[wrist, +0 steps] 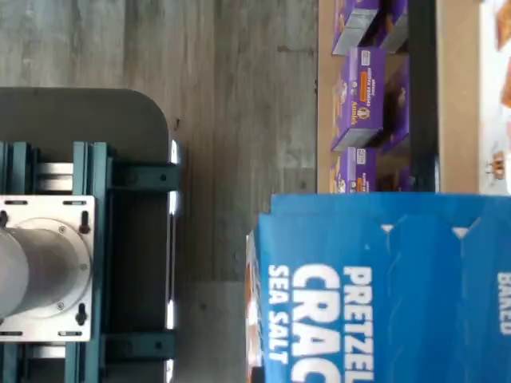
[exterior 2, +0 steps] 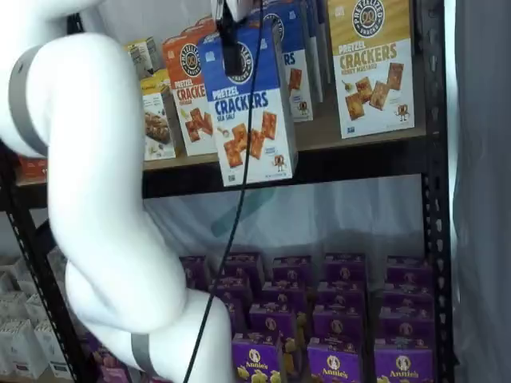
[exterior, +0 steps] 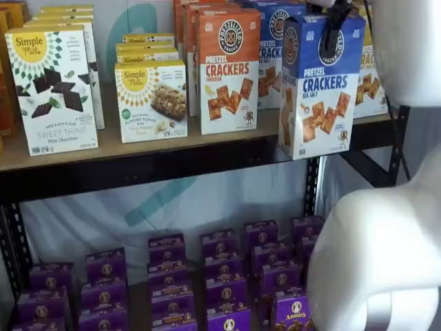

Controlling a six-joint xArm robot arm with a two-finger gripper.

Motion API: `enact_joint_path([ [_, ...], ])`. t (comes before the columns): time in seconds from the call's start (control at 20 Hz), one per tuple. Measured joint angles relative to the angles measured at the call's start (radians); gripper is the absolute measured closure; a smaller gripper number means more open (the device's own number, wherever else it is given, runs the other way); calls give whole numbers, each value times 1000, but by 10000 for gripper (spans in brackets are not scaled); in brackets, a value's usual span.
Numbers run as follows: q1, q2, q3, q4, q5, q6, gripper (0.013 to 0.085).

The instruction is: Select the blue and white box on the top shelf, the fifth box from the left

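The blue and white box [exterior: 320, 86], a tall "PRETZEL CRACKERS SEA SALT" carton, hangs in front of the top shelf [exterior: 138, 165], its base at the height of the black front rail. It shows in both shelf views [exterior 2: 247, 112]. My gripper [exterior: 335, 31] is shut on its top; one black finger [exterior 2: 231, 48] lies down the front face over the round logo. In the wrist view the box's blue top [wrist: 383, 287] fills the area close to the camera. More blue boxes [exterior: 270, 48] stand behind on the shelf.
An orange pretzel cracker box [exterior: 229, 69] stands just left of the held box, with Simple Mills boxes [exterior: 52, 86] further left. A yellow-topped cracker box [exterior 2: 371, 64] stands to its right. Purple Annie's boxes [exterior: 227, 289] fill the lower shelf. My white arm [exterior 2: 96, 199] hangs before the shelves.
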Motion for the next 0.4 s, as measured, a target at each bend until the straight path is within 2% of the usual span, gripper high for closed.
enact_joint_path([
  [0.4,7,-117,124,14,0,12,450],
])
